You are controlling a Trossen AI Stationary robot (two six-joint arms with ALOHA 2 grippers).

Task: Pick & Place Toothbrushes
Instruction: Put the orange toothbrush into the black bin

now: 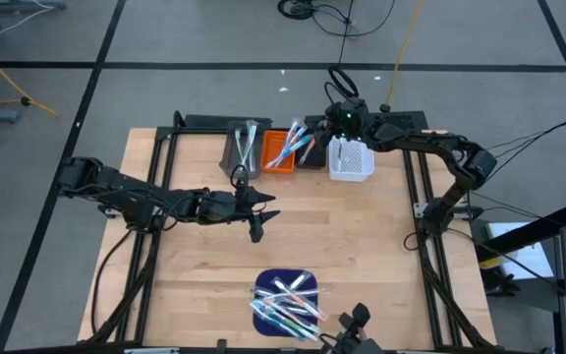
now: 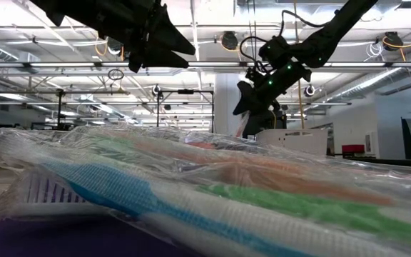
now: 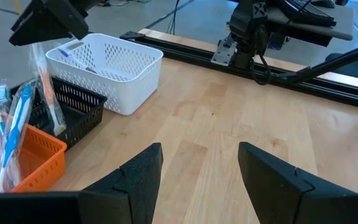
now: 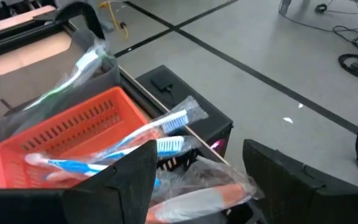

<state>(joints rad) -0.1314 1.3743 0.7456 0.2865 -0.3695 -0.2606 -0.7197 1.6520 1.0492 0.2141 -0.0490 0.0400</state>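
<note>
Wrapped toothbrushes (image 2: 212,196) fill the bottom half of the low view, blurred and close, in clear plastic with blue, green and orange showing. From above, this loose pile (image 1: 285,301) lies on a dark blue mat (image 1: 263,282) at the bottom centre of the frame, on a light wooden table (image 1: 362,246). Along the table's upper edge stand 4 small bins in a row: a grey bin (image 1: 242,147) with a few brushes standing in it, an orange bin (image 1: 281,151) holding several blue and white brushes, a black bin (image 1: 310,150), and a white lattice basket (image 1: 351,159). At the left of the frame, the left gripper (image 1: 257,209) hangs over bare wood near the middle of the table, pointing toward the right side, its 2 fingers spread wide with nothing between them. In the upper centre, the right gripper (image 1: 314,133) sits above the black bin, its fingers parted; in its wrist view a wrapped orange-handled toothbrush (image 4: 197,196) lies just between and below the fingers, over the black bin, and I cannot tell whether they touch it. Grey floor with dark lines and loose cables surrounds the table.
</note>
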